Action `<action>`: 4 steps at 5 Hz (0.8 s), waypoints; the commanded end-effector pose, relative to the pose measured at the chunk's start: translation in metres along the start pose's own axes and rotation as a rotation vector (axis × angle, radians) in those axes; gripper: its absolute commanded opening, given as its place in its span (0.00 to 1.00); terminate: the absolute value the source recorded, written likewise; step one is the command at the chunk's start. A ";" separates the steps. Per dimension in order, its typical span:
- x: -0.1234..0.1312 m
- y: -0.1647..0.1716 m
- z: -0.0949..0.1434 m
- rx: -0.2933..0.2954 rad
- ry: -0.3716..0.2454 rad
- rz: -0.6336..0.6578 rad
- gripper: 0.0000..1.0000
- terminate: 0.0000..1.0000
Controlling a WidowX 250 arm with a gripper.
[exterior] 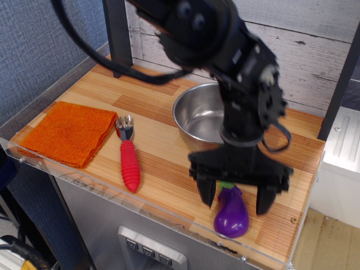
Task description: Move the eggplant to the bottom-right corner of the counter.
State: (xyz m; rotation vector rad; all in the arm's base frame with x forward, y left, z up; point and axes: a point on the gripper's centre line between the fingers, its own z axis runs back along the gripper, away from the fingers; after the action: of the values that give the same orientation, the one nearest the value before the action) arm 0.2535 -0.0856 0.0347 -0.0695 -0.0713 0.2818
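Observation:
The purple eggplant (231, 214) with its green stem cap lies on the wooden counter (163, 163) near its front right corner, stem pointing back. My gripper (235, 198) is open just above it. Its two black fingers (206, 191) stand apart on either side of the eggplant and do not touch it. The gripper holds nothing.
A steel bowl (198, 121) stands behind the gripper. A red-handled fork (128, 157) lies at the middle front. An orange cloth (68, 132) lies at the left. A clear acrylic rim (112, 194) runs along the front edge. A dark post (117, 34) stands at the back left.

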 end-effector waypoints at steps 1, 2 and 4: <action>0.021 0.012 0.094 -0.115 -0.129 0.107 1.00 0.00; 0.029 0.019 0.124 -0.144 -0.189 0.142 1.00 0.00; 0.029 0.019 0.124 -0.144 -0.189 0.142 1.00 0.00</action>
State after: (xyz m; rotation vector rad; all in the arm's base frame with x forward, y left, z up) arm 0.2757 -0.0625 0.1464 -0.1719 -0.2322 0.4243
